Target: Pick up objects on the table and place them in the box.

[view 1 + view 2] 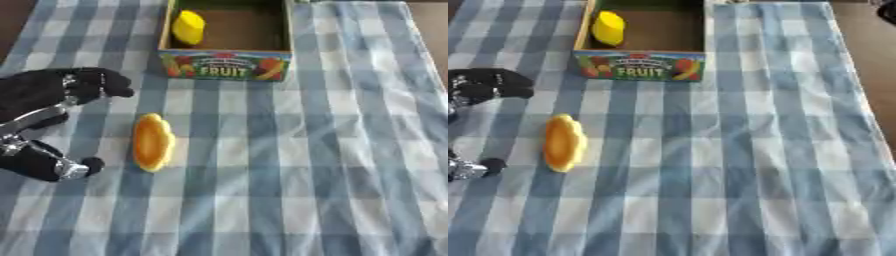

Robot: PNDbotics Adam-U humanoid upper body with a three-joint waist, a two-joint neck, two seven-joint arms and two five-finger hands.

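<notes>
An orange-yellow, lobed fruit-shaped object (153, 142) lies on the checked tablecloth, left of centre. My left hand (52, 120) hovers just left of it, open, with fingers spread above and the thumb (83, 166) below, touching nothing. The cardboard fruit box (226, 66) stands at the far middle of the table, with a yellow lemon-like object (188, 27) inside at its left. A bit of my right hand shows at the top right corner of the right eye view.
The blue-and-white checked cloth (332, 150) covers the table; its right part and near part hold nothing else. Bare brown table edge (872, 60) shows at the far right.
</notes>
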